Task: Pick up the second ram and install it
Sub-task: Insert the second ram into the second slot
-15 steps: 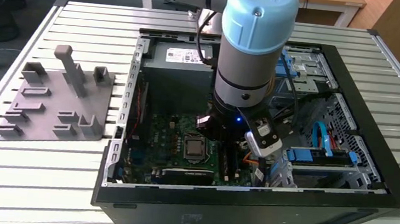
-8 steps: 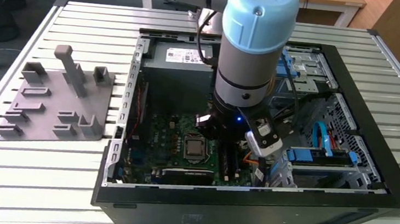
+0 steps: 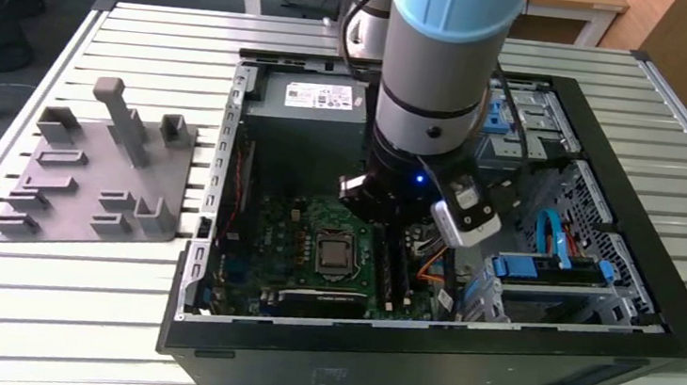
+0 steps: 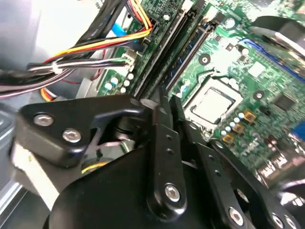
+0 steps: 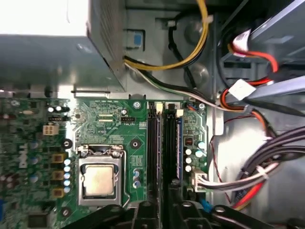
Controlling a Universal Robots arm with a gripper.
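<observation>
A dark-blue strip, the second ram (image 5: 179,152), stands on edge in the outermost of the long black sockets (image 5: 155,152) on the green motherboard (image 5: 109,124). My gripper (image 4: 167,102) hangs low inside the open computer case (image 3: 429,357), right over those sockets (image 4: 183,47). Its two black fingers (image 4: 162,143) lie close together, almost shut, with nothing to be seen between them. Whether they touch the ram I cannot tell. In the exterior view the arm's wrist covers most of the gripper (image 3: 393,228).
A grey moulded tray (image 3: 92,178) with slots and posts lies outside the case on the exterior view's left. The processor socket (image 5: 97,179) sits beside the ram sockets. Cable bundles (image 5: 248,176) run on their other side. A power supply (image 3: 308,99) and a drive cage (image 3: 551,265) crowd the case.
</observation>
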